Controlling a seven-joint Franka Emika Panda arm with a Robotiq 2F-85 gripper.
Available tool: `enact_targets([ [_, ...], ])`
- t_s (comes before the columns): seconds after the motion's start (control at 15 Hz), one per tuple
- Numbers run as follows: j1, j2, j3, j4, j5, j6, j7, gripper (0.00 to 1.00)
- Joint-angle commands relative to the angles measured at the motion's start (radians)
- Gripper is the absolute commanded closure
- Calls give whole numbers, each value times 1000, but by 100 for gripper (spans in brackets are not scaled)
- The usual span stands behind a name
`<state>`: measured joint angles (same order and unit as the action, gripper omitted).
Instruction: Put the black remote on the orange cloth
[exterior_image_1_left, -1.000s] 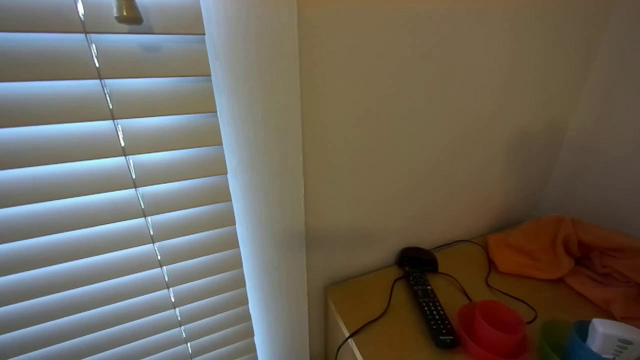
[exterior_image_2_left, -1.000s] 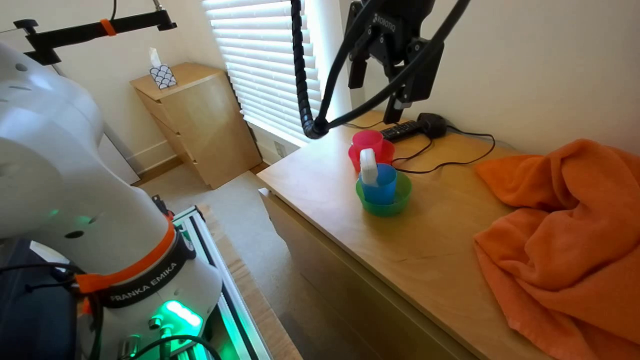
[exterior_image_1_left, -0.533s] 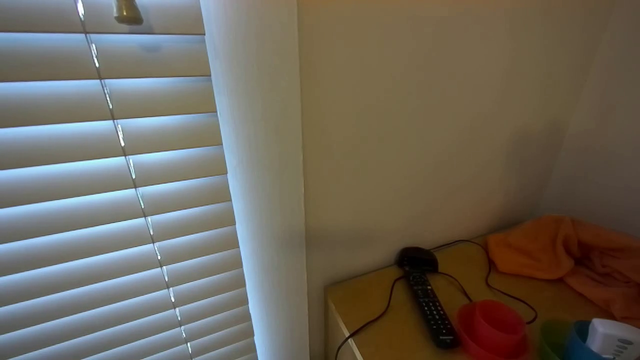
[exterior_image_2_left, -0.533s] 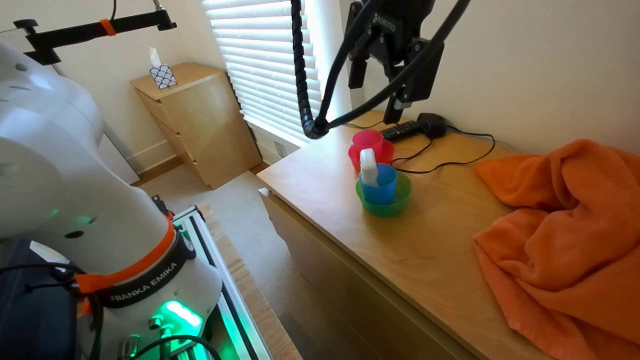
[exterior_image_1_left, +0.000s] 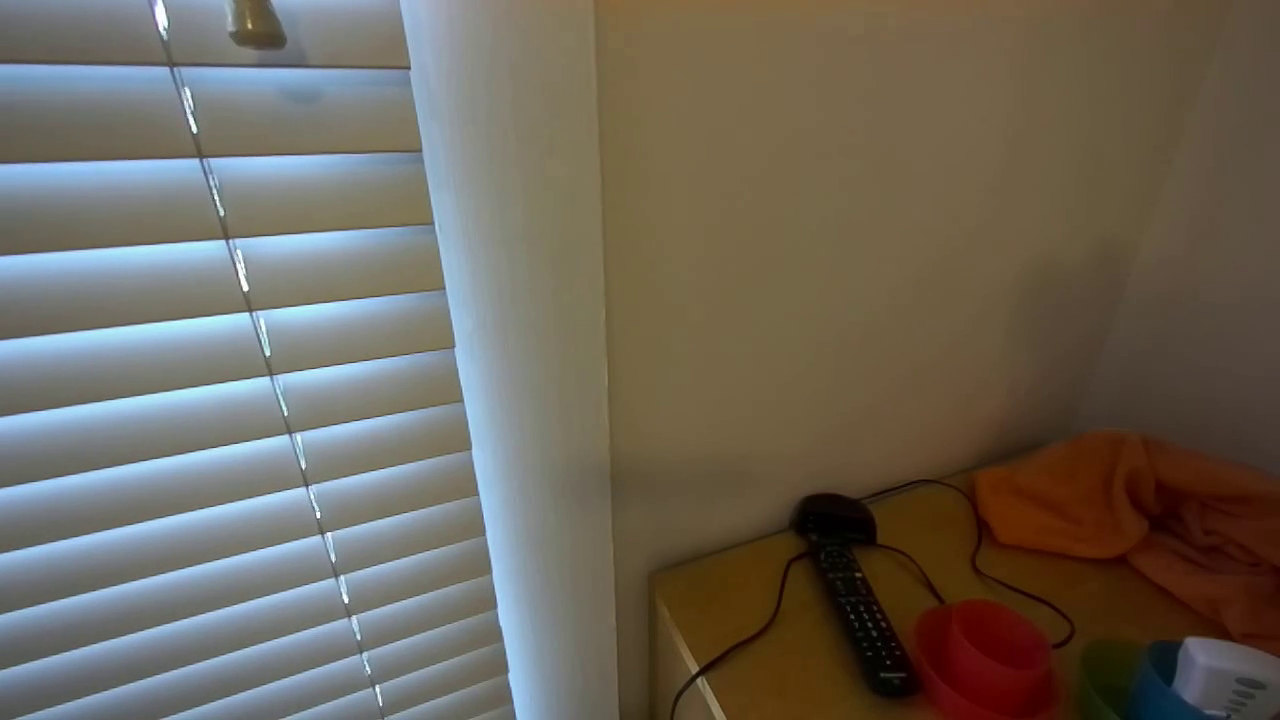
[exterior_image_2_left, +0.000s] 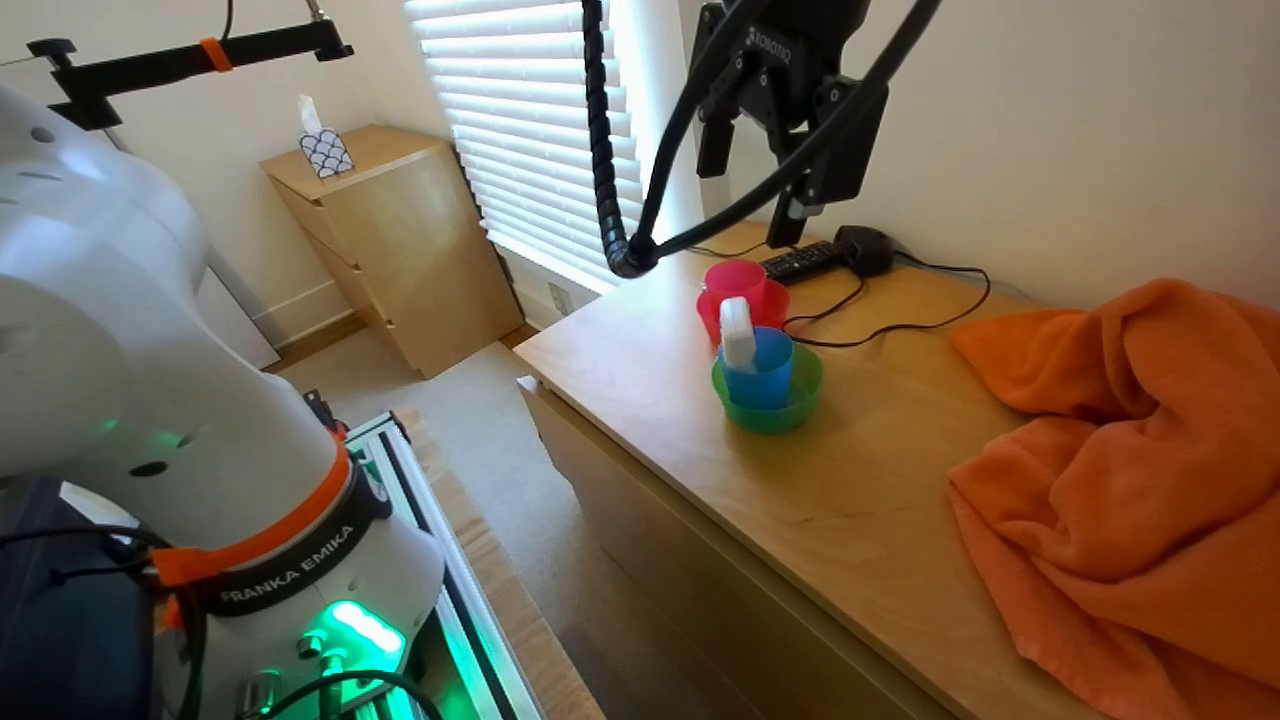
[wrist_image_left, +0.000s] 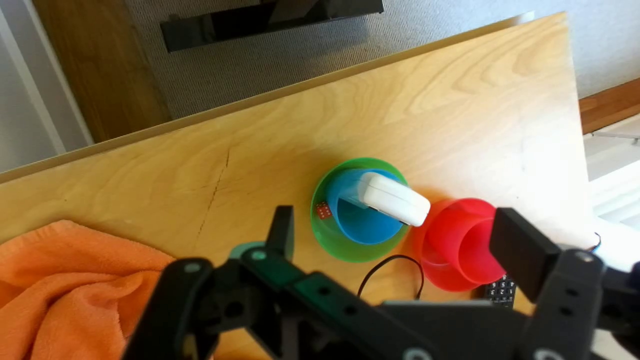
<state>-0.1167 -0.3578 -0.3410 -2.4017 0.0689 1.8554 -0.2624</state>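
Note:
The black remote (exterior_image_1_left: 862, 615) lies on the wooden dresser top near the wall, its far end at a black rounded device. It also shows in an exterior view (exterior_image_2_left: 800, 262), and partly in the wrist view (wrist_image_left: 501, 291), where the gripper and red cup hide most of it. The orange cloth (exterior_image_2_left: 1150, 480) lies crumpled on the dresser; it shows in both exterior views (exterior_image_1_left: 1080, 500) and at the lower left of the wrist view (wrist_image_left: 75, 285). My gripper (exterior_image_2_left: 750, 195) is open and empty, above the dresser top, with fingers wide apart in the wrist view (wrist_image_left: 400, 235).
A red cup (exterior_image_2_left: 735, 280) in a red bowl stands close beside the remote. A blue cup (exterior_image_2_left: 760, 370) holding a white device (wrist_image_left: 395, 197) stands in a green bowl (wrist_image_left: 350, 250) with a red die (wrist_image_left: 323, 210). The black device (exterior_image_2_left: 865, 250) has a loose cable (exterior_image_2_left: 915, 325).

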Motion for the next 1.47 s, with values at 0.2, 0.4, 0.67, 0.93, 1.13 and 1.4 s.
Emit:
enact_targets([
  [0.2, -29, 4, 26, 1, 9, -2, -9, 0],
  [0.4, -29, 4, 26, 1, 9, -2, -9, 0],
  [0.67, -29, 4, 26, 1, 9, -2, -9, 0],
  [0.93, -29, 4, 26, 1, 9, -2, -9, 0],
  [1.13, -31, -17, 89, -45, -4, 118, 126, 0],
  [1.4, -9, -19, 241, -141, -22, 385, 388, 0],
])
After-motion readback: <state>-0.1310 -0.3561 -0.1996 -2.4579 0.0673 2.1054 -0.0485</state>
